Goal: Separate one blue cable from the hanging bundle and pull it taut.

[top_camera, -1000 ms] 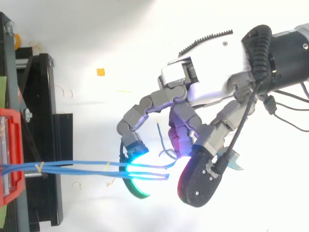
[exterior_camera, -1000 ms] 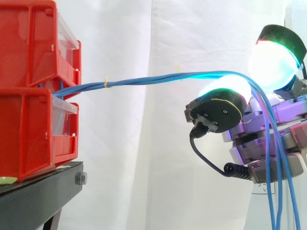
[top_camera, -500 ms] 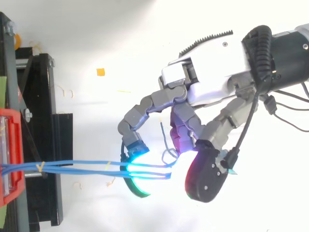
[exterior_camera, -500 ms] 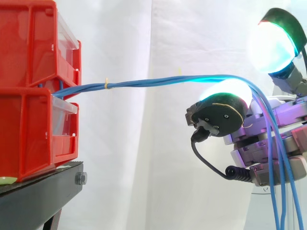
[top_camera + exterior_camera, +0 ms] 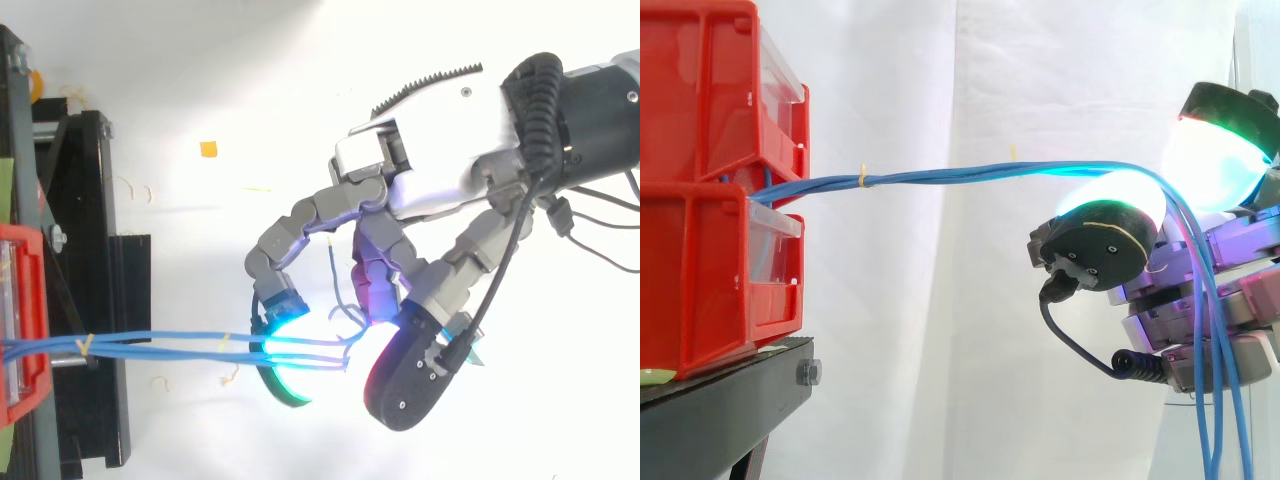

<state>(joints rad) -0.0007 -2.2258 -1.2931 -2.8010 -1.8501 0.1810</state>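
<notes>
A bundle of thin blue cables (image 5: 940,173) leaves the gap between the stacked red bins (image 5: 700,200) and runs almost level to the right. A yellow tie (image 5: 862,175) binds it near the bins. The strands bend over a glowing cyan pad (image 5: 1110,192) of the hand (image 5: 1200,290) and hang down on the right. From above, the cables (image 5: 160,345) end at a curled finger's green-rimmed pad (image 5: 280,345), which hooks them. The thumb's black-backed pad (image 5: 405,385) sits close beside the cable ends. The hand (image 5: 440,170) comes in from the right with its fingers curled.
The bins rest on a black stand (image 5: 720,400), seen from above at the left edge (image 5: 90,200). A small orange scrap (image 5: 208,149) and pale shavings lie on the white floor. A white curtain hangs behind.
The green-rimmed pad rose and has come back down. The thumb's pad swung away to the right, then back toward the cable ends. The cables stay draped over the hand.
</notes>
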